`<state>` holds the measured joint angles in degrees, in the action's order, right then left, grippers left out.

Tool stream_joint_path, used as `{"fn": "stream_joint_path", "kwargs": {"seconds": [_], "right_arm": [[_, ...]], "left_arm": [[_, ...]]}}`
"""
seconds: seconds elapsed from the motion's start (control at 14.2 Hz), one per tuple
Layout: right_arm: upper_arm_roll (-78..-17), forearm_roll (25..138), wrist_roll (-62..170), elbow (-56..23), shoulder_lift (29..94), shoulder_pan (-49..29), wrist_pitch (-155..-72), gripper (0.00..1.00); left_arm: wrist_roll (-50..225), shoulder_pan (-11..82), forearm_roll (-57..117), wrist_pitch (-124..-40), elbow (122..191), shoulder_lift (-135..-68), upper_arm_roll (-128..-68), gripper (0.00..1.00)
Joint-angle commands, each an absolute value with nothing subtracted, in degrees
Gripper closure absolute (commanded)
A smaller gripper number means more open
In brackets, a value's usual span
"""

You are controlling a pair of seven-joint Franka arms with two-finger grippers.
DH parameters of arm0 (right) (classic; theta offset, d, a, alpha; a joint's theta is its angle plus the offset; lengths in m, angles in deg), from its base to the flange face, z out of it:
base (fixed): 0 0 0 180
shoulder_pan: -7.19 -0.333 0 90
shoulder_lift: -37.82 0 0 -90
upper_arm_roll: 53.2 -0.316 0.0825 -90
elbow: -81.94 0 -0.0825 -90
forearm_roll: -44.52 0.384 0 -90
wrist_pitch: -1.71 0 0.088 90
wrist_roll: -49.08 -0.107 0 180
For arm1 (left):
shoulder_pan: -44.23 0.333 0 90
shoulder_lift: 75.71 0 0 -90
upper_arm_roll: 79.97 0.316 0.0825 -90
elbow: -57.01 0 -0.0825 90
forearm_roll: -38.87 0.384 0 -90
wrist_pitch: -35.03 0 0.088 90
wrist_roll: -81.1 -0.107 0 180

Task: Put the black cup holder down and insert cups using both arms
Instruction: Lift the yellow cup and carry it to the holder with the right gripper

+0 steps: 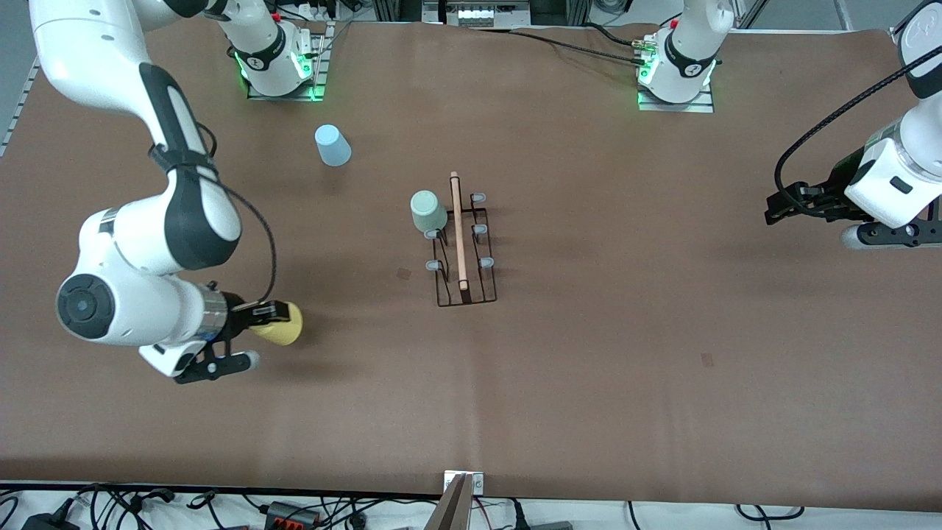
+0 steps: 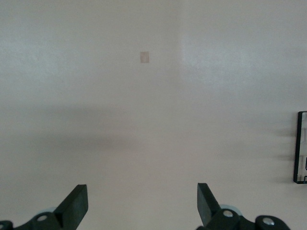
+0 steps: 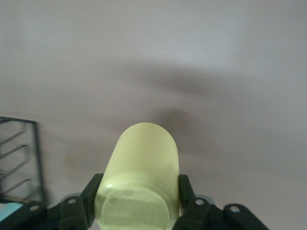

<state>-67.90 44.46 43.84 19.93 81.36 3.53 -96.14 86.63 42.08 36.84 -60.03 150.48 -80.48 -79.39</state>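
The black cup holder [image 1: 464,243] stands at the table's middle, its wooden rod handle [image 1: 458,228] on top. A mint green cup [image 1: 427,211] sits upside down on its peg toward the right arm's end, farthest from the front camera. A light blue cup [image 1: 333,145] stands upside down on the table near the right arm's base. My right gripper [image 1: 278,316] is shut on the yellow cup [image 1: 288,326], held upside down above the table at the right arm's end; the wrist view shows the cup [image 3: 141,163] between the fingers [image 3: 88,191]. My left gripper [image 1: 780,206] is open and empty at the left arm's end.
The brown mat [image 1: 589,368] covers the table. Small tape marks lie on it [image 1: 404,273] [image 1: 706,359]. Cables run along the table's front edge [image 1: 294,511]. The holder's edge shows in the left wrist view [image 2: 301,146] and in the right wrist view [image 3: 19,158].
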Motion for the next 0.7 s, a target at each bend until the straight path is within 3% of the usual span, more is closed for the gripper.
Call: {"fn": "stream_joint_path", "kwargs": {"seconds": [0.0,0.63], "right_arm": [[-70.9,44.4,35.7,20.9,81.7,1.0,-94.9,0.77],[-71.7,44.1,16.7,21.0,81.5,-12.3,-95.8,0.77]], "left_arm": [[85.7,42.1,36.7,-58.7,148.9,-80.9,-79.4,0.00],[85.1,42.2,36.7,-58.5,148.9,-81.2,-79.4,0.00]]}}
